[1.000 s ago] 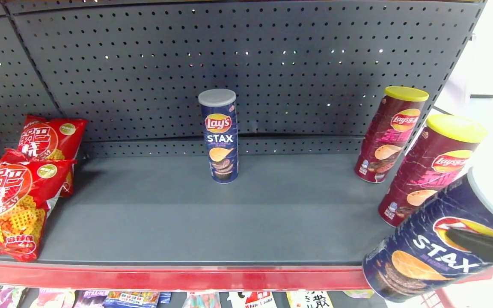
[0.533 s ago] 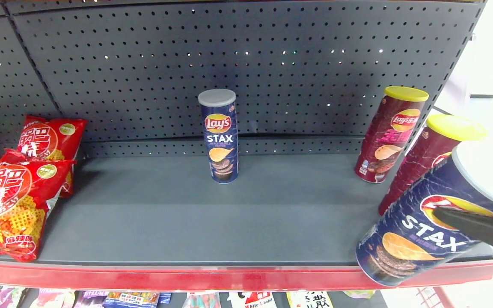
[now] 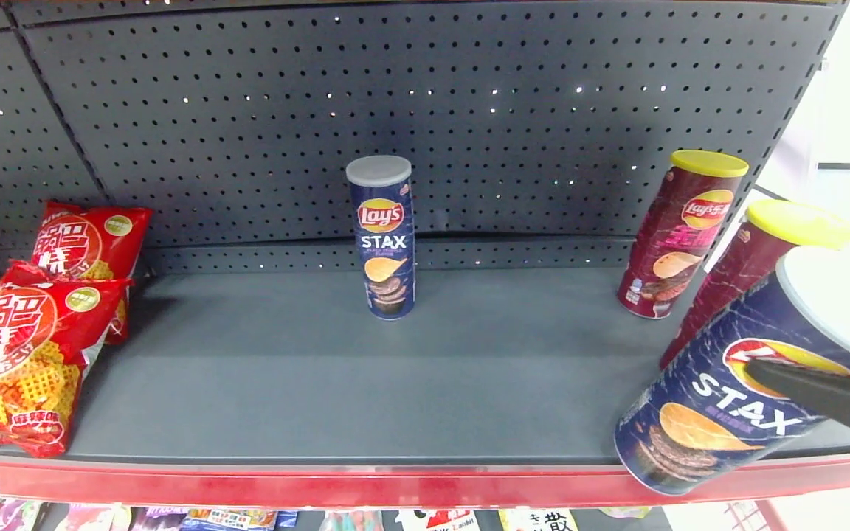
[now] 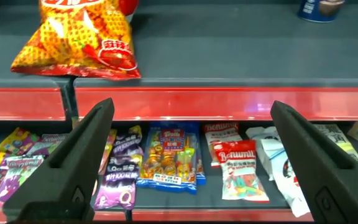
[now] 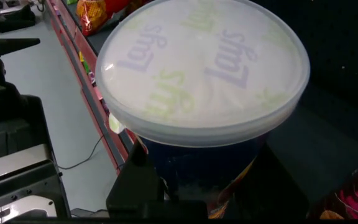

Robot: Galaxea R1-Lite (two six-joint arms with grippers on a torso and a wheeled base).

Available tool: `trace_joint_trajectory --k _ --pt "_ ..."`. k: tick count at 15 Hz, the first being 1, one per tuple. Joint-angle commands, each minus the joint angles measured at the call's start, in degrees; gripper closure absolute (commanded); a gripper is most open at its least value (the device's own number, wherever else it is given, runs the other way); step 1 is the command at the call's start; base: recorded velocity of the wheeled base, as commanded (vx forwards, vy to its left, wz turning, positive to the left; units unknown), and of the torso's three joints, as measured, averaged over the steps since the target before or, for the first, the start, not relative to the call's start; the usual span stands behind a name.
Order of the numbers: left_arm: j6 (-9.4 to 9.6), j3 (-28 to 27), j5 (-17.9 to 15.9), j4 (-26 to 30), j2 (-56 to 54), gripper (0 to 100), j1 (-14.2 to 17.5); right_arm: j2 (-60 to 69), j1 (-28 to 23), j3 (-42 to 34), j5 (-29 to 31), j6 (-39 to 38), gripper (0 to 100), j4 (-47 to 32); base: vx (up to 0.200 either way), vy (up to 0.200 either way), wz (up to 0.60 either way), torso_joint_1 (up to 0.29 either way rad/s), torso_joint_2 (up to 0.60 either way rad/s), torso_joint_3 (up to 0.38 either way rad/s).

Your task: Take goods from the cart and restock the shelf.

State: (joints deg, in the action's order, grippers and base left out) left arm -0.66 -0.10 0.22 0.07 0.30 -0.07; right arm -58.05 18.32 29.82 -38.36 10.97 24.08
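My right gripper (image 3: pixel 786 369) is shut on a dark blue chip can (image 3: pixel 720 413) with a pale lid (image 5: pixel 204 68). The can is tilted at the shelf's (image 3: pixel 285 369) front right corner, with its base over the red front edge (image 3: pixel 322 483). One dark finger (image 3: pixel 823 394) lies across its label. A matching blue can (image 3: pixel 384 236) stands upright at mid-shelf near the back panel. My left gripper (image 4: pixel 191 168) is open and empty, level with the red shelf edge (image 4: pixel 185 102), facing the lower shelf.
Two maroon cans with yellow lids (image 3: pixel 679 236) (image 3: pixel 753 273) stand at the right, just behind the held can. Red snack bags (image 3: pixel 23 354) (image 3: pixel 89 247) lean at the left. Bare shelf lies between the bags and the cans. Packets (image 4: pixel 169 162) fill the lower shelf.
The right gripper has carried the blue can slightly to the left. The head camera has shifted slightly.
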Motion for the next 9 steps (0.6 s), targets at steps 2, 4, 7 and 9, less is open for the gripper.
trace_joint_trajectory --k 2,4,7,9 --pt "-0.04 0.0 0.0 0.0 0.0 0 0.0 0.0 0.0 -0.1 0.0 0.0 100 0.0 0.000 0.000 0.00 0.000 0.00 0.000" --pt "-0.04 0.0 0.0 0.0 0.0 0 -0.1 0.0 0.0 -0.2 0.0 0.0 100 0.0 0.000 0.000 0.00 0.000 0.00 0.000" --pt "-0.04 0.0 0.0 0.0 0.0 0 0.0 -0.1 0.0 -0.4 0.0 0.0 100 0.0 0.000 0.000 0.00 0.000 0.00 0.000" --pt "0.04 0.0 0.0 0.0 0.0 0 0.0 -0.1 0.0 -0.7 0.0 0.0 100 0.0 0.000 0.000 0.00 0.000 0.00 0.000"
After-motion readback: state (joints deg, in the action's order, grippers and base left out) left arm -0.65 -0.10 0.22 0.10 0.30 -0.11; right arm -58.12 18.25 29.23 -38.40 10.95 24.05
